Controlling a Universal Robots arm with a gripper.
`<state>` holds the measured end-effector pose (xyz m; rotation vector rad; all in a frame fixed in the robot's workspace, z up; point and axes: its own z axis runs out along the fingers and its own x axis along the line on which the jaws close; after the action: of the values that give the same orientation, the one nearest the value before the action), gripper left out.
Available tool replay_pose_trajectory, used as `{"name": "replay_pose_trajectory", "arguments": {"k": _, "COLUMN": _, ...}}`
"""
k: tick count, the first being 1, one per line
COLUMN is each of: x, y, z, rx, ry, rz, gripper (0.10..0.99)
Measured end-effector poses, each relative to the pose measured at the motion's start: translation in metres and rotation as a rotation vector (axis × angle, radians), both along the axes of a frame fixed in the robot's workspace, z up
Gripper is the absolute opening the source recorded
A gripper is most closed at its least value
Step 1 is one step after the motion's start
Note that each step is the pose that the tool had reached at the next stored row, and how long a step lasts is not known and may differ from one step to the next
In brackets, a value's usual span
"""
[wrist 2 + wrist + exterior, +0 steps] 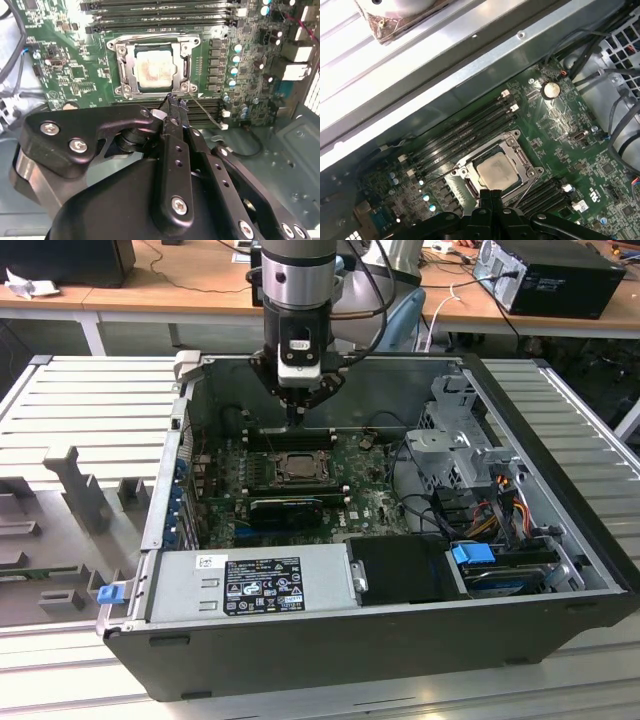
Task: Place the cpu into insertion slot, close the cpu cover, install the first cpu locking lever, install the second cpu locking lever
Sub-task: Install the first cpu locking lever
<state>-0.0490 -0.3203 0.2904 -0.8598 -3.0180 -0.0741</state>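
End effector [173,103] fingers pressed together, tips in the air well above the cpu cover [126,62], cover lying flat around the cpu [154,70], cpu seated in the insertion slot [275,468], exterior view's end effector at the slot's 12 o'clock, green motherboard [75,75]

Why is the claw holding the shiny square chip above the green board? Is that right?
Not quite. The claw is above the green board, but the cpu is not in it: it lies in the insertion slot, as the second wrist view shows.
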Motion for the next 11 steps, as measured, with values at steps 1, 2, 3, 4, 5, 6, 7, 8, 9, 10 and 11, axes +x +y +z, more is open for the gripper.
{"name": "replay_pose_trajectory", "arguments": {"k": 1, "x": 0.0, "y": 0.0, "z": 0.0, "rx": 0.0, "ry": 0.0, "rz": 0.011, "gripper": 0.106}}
{"name": "replay_pose_trajectory", "arguments": {"k": 2, "x": 0.0, "y": 0.0, "z": 0.0, "rx": 0.0, "ry": 0.0, "rz": 0.021, "gripper": 0.106}}
{"name": "replay_pose_trajectory", "arguments": {"k": 3, "x": 0.0, "y": 0.0, "z": 0.0, "rx": 0.0, "ry": 0.0, "rz": 0.035, "gripper": 0.106}}
{"name": "replay_pose_trajectory", "arguments": {"k": 4, "x": 0.0, "y": 0.0, "z": 0.0, "rx": 0.0, "ry": 0.0, "rz": 0.044, "gripper": 0.106}}
{"name": "replay_pose_trajectory", "arguments": {"k": 5, "x": 0.0, "y": 0.0, "z": 0.0, "rx": 0.0, "ry": 0.0, "rz": 0.053, "gripper": 0.106}}
{"name": "replay_pose_trajectory", "arguments": {"k": 6, "x": 0.0, "y": 0.0, "z": 0.0, "rx": 0.0, "ry": -0.0001, "rz": 0.063, "gripper": 0.106}}
{"name": "replay_pose_trajectory", "arguments": {"k": 7, "x": 0.0, "y": 0.0, "z": -0.0001, "rx": 0.0, "ry": 0.0, "rz": 0.071, "gripper": 0.106}}
{"name": "replay_pose_trajectory", "arguments": {"k": 8, "x": 0.0, "y": 0.0, "z": -0.0001, "rx": 0.0, "ry": 0.0, "rz": 0.082, "gripper": 0.106}}
{"name": "replay_pose_trajectory", "arguments": {"k": 9, "x": 0.0, "y": 0.0, "z": -0.0001, "rx": 0.0, "ry": 0.0, "rz": 0.098, "gripper": 0.106}}
{"name": "replay_pose_trajectory", "arguments": {"k": 10, "x": 0.0, "y": 0.0, "z": -0.0001, "rx": 0.0, "ry": 0.0, "rz": 0.107, "gripper": 0.106}}
{"name": "replay_pose_trajectory", "arguments": {"k": 11, "x": 0.0, "y": 0.0, "z": -0.0001, "rx": 0.0, "ry": 0.0, "rz": 0.115, "gripper": 0.106}}
